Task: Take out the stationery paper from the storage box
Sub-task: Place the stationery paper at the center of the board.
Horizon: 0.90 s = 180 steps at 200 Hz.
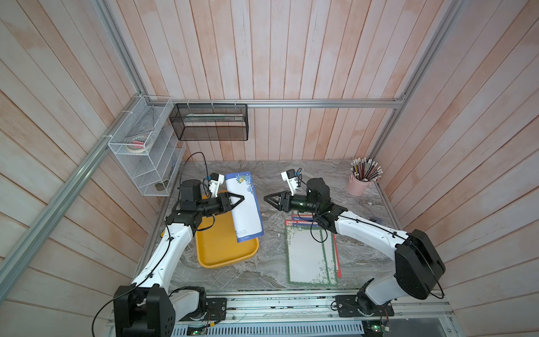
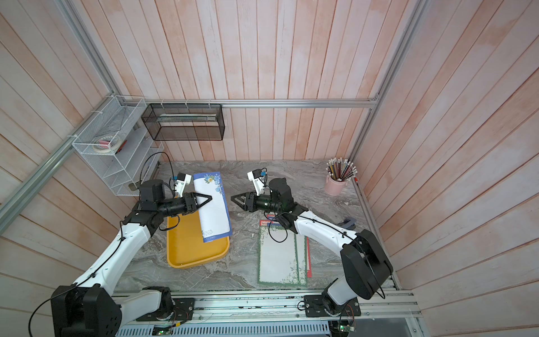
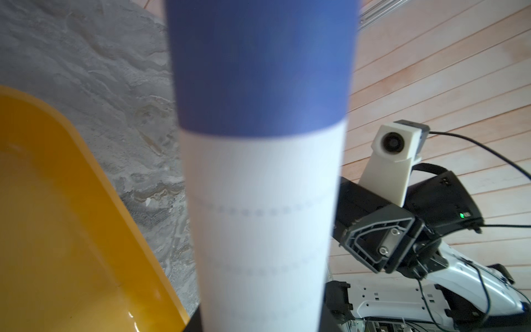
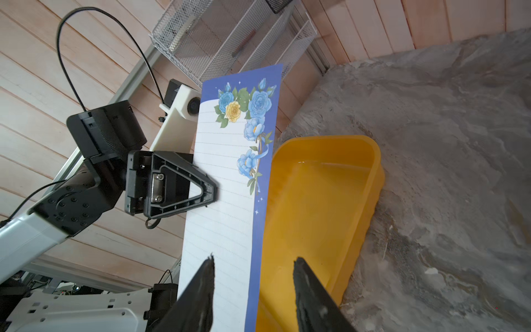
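left gripper (image 1: 239,200) is clamped on one long edge of the blue-bordered sheet (image 1: 245,213), about midway along it, with the paper bent into a curve between the jaws. the edge grip makes sense to us: a thin sheet lying flat offers nothing else to grab. the sheet is lifted and tilted on edge above the yellow tray (image 1: 227,264). its near end hangs over the tray's rim and its far end reaches past the tray. we can't tell if the low corner touches the tray.

right gripper (image 1: 267,199) has its jaws apart and nothing in them. it faces the left gripper, tips just beside the sheet's free long edge. in the right wrist view its fingertips (image 4: 211,273) frame that edge. we read this as a handover setup.

the tray interior (image 4: 316,201) looks bare, so this is likely the last sheet out.

the other sheets lie flat on the marble tabletop (image 1: 262,271) on the right arm's side, well apart from the tray. the green-bordered sheet (image 1: 306,256) is on top, with red (image 1: 337,256) and blue edges showing beneath. the pile's far end is under the right forearm. that placement is why we think the right arm takes over.

risk: with a single pinch the paper bows. right should close before left lets go.
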Each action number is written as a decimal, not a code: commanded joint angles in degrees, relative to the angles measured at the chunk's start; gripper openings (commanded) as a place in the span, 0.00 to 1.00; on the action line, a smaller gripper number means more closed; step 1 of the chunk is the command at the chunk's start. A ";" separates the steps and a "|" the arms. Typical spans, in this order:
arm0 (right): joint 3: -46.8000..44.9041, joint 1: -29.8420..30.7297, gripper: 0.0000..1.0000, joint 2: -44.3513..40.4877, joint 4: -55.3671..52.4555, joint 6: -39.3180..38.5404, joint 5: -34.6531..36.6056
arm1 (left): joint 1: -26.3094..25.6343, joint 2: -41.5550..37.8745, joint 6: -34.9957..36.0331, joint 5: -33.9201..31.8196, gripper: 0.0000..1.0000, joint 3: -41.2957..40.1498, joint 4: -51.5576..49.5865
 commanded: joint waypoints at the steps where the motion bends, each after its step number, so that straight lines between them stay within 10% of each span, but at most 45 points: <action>1: 0.86 1.33 0.47 -0.46 1.98 -3.19 -3.04 | -1.28 -2.23 -1.96 3.58 0.38 -0.44 4.84; 42: 3.54 3.78 0.44 1.32 -0.42 -3.68 -4.69 | -4.21 -3.82 -3.92 4.68 0.38 -3.15 8.91; 117: 1.31 5.16 0.01 -1.44 4.22 -3.53 -6.81 | -4.34 -3.36 -2.86 2.61 0.38 -3.20 6.81; 180: 4.26 7.42 0.24 4.16 7.31 2.99 -8.00 | -4.40 -3.89 -2.50 1.60 0.38 -3.28 7.22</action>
